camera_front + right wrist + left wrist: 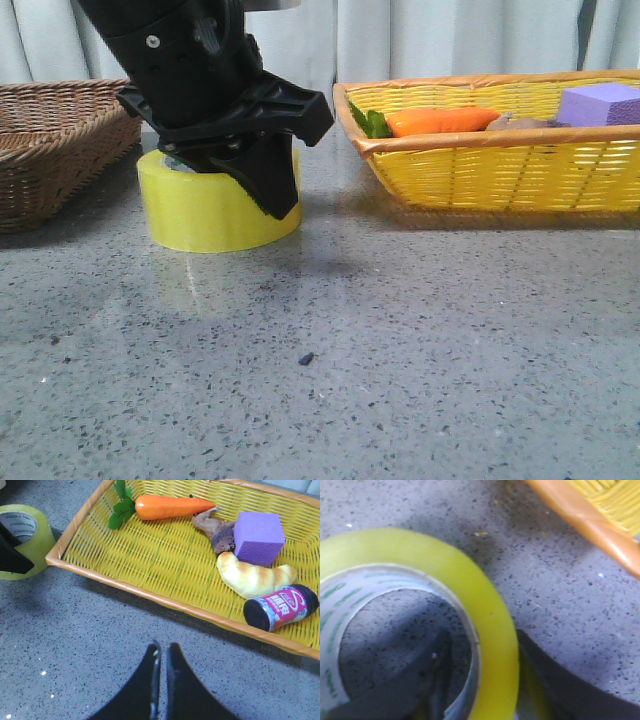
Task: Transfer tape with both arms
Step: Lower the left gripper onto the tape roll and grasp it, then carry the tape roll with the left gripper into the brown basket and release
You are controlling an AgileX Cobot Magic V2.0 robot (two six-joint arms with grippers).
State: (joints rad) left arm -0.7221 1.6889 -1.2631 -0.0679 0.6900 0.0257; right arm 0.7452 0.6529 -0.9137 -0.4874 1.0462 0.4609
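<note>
A grey speckled stone table (420, 360) with a slight gloss carries everything, and pale curtains hang behind it. On this table, between a brown woven wicker basket (55, 140) and a yellow woven basket with an orange rim (500, 165), stands the wide roll of translucent yellow packing tape (205, 215), flat on one end, with its white inner core printed in green (342, 615) facing up.

The black left gripper (255, 175) is down over the roll. One finger reaches inside the core and the other passes down the outer wall, so the ring wall sits between them. Whether they already press on it I cannot tell.

The right gripper (161, 680) hovers over bare table near the yellow basket, well apart from the tape, with its two fingers pressed together and nothing held.

I judge the roll to be stiff, fairly light and not fragile. Its outer face looks smooth and could slip, while the cardboard core should give better friction. Pinching the wall, one finger inside and one outside, seems the best hold and leaves the opposite side free for the other arm.

In the yellow basket lie an orange carrot with green leaves (170, 506), a purple foam block (257, 536), a croissant-shaped toy (252, 580) and a small pink can (281, 607).
</note>
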